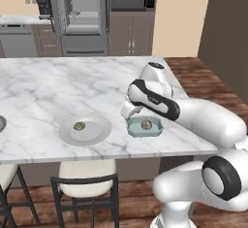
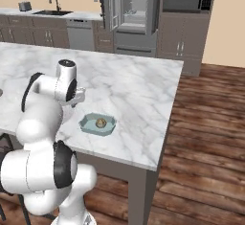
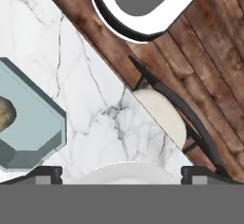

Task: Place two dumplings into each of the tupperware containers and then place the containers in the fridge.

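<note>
- A pale-blue tupperware container (image 1: 144, 127) sits near the front edge of the marble table (image 1: 43, 93) and holds one dumpling (image 1: 145, 124).
- The hand (image 3: 121, 173) hovers just beside the container with its fingers spread wide and nothing between them — apparently free to fetch more.
- A second dumpling (image 1: 79, 125) waits on a round plate (image 1: 85, 129) well apart to the left.
- The fridge (image 1: 82, 16) stands open beyond the table — ready for containers.

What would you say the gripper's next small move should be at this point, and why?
Probably a swing toward the white plate to fetch the dumpling on it. The gripper is open and empty, the tupperware container holds only one dumpling, and it needs two.
</note>
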Controlling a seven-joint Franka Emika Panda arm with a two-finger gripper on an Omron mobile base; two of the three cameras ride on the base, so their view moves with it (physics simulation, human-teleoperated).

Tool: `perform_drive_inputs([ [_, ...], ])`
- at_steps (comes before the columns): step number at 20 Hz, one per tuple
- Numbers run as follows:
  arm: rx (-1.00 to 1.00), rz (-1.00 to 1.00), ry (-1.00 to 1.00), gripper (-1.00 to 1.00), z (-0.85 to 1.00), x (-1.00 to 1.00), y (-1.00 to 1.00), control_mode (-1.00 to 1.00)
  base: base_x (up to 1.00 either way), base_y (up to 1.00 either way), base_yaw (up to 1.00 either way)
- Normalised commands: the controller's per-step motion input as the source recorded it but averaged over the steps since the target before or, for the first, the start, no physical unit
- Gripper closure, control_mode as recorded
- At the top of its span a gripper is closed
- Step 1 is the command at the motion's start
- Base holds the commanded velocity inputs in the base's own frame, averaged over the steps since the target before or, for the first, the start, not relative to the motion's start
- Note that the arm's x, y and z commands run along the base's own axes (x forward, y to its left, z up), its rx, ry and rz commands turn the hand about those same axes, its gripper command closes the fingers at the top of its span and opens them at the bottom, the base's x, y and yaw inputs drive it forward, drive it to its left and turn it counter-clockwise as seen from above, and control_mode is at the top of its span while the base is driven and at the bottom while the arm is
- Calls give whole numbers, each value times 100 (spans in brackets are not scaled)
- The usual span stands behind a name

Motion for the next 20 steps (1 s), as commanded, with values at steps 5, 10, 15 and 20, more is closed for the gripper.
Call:
perform_drive_inputs([
  [5,-1,43,7,-100,2,5,100,-100,0,0,0],
  [10,-13,27,-5,-100,-26,29,94,-100,0,0,0],
  [15,-25,6,-11,-100,-83,69,82,-100,0,0,0],
  [20,-8,2,0,-100,-33,89,26,-100,0,0,0],
])
